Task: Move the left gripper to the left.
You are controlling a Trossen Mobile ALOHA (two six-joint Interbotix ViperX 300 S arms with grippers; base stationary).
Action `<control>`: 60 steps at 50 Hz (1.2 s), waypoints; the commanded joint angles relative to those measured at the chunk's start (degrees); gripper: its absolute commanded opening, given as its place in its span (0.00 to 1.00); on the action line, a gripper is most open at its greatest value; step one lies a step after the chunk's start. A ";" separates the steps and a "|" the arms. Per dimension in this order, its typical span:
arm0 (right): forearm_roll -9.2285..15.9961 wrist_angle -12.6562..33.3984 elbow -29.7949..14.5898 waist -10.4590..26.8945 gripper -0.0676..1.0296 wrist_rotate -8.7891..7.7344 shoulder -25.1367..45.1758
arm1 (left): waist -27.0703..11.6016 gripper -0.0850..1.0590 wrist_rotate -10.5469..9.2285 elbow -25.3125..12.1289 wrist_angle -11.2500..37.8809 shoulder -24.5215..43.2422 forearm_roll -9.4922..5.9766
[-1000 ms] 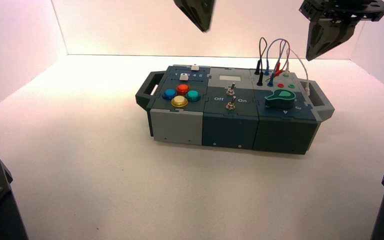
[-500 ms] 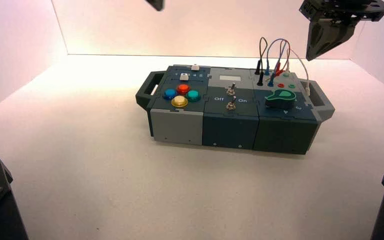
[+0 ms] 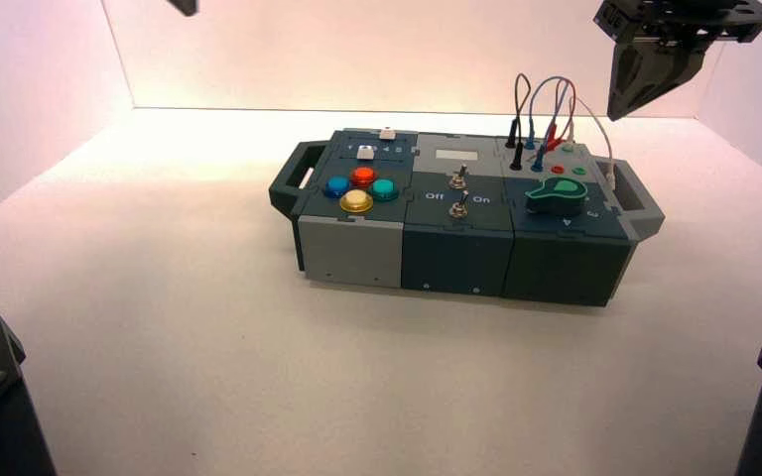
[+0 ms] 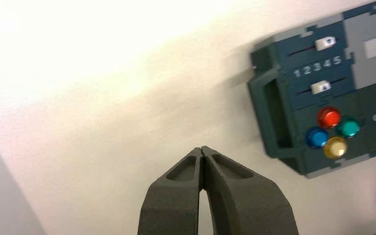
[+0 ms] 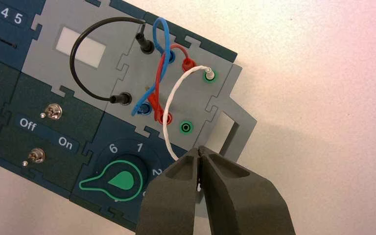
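Observation:
My left gripper [image 3: 185, 6] shows only as a black tip at the top edge of the high view, high up and well to the left of the box [image 3: 349, 250]. In the left wrist view its jaws [image 4: 202, 150] are shut and empty over bare white table, with the box's handle end [image 4: 269, 115] and its four coloured buttons [image 4: 333, 131] off to one side. My right gripper [image 3: 617, 111] hangs above the box's wire end, shut and empty [image 5: 199, 150].
The box bears two white sliders [image 4: 324, 43], two toggle switches [image 5: 54, 111] lettered Off and On, a green knob [image 5: 113, 180] and looped black, blue, red and white wires [image 5: 161, 78]. White walls close the table at the back and left.
My left gripper has moved far to the left along the top of the high view, from above the box's middle to beyond its left end. The right gripper has not moved.

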 commanded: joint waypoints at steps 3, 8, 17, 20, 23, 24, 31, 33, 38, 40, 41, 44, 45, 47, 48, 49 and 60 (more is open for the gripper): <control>0.18 -0.26 -0.70 0.09 0.04 0.00 -1.05 | 4.57 0.05 4.04 -1.41 0.18 -1.93 -0.35; 0.18 -0.26 -0.79 0.18 0.04 0.00 -1.05 | 6.86 0.05 4.83 -1.32 0.18 -2.02 -0.70; 0.18 -0.26 -0.70 0.09 0.04 0.00 -1.49 | 9.76 0.05 5.36 -1.32 0.09 -1.85 -0.88; 0.18 -0.26 -0.70 0.09 0.04 0.00 -1.49 | 10.46 0.05 5.45 -1.41 0.09 -1.67 -0.97; 0.18 -0.26 -0.70 0.18 0.04 0.00 -1.49 | 10.81 0.05 5.45 -1.41 0.09 -1.67 -0.97; 0.18 -0.26 -0.70 0.18 0.04 0.00 -1.49 | 10.81 0.05 5.45 -1.41 0.09 -1.67 -0.97; 0.18 -0.26 -0.70 0.18 0.04 0.00 -1.32 | 10.90 0.05 5.45 -1.32 -0.35 -1.58 -0.97; 0.09 -0.26 -0.70 0.18 0.04 0.00 -1.41 | 10.90 0.05 5.54 -1.23 -0.35 -1.41 -0.97; 0.18 -0.26 -0.70 0.18 0.04 0.00 -1.49 | 10.81 0.05 5.54 -1.23 -0.35 -1.05 -0.97; 0.18 -0.35 -0.70 0.18 0.04 0.00 -1.49 | 10.81 0.05 5.54 -1.32 -0.35 -1.14 -1.05; 0.18 -0.26 -0.79 0.18 0.04 0.00 -1.58 | 10.81 0.05 5.54 -1.32 -0.35 -1.14 -1.05; 0.18 -0.26 -0.79 0.18 0.04 0.00 -1.67 | 10.90 0.05 5.54 -1.41 -0.35 -1.23 -1.23; 0.18 -0.26 -0.79 0.18 0.04 0.00 -1.67 | 10.90 0.05 5.54 -1.41 -0.35 -1.23 -1.23; 0.18 -0.26 -0.79 0.18 0.04 0.00 -1.67 | 10.90 0.05 5.54 -1.41 -0.35 -1.32 -1.32; 0.18 -0.26 -0.79 0.18 0.04 0.00 -1.67 | 10.90 0.05 5.54 -1.41 -0.35 -1.32 -1.32; 0.18 -0.26 -0.79 0.18 0.04 0.00 -1.67 | 10.90 0.05 5.54 -1.41 -0.35 -1.32 -1.32; 0.18 -0.26 -0.79 0.18 0.04 0.00 -1.67 | 10.90 0.05 5.54 -1.41 -0.44 -1.23 -1.41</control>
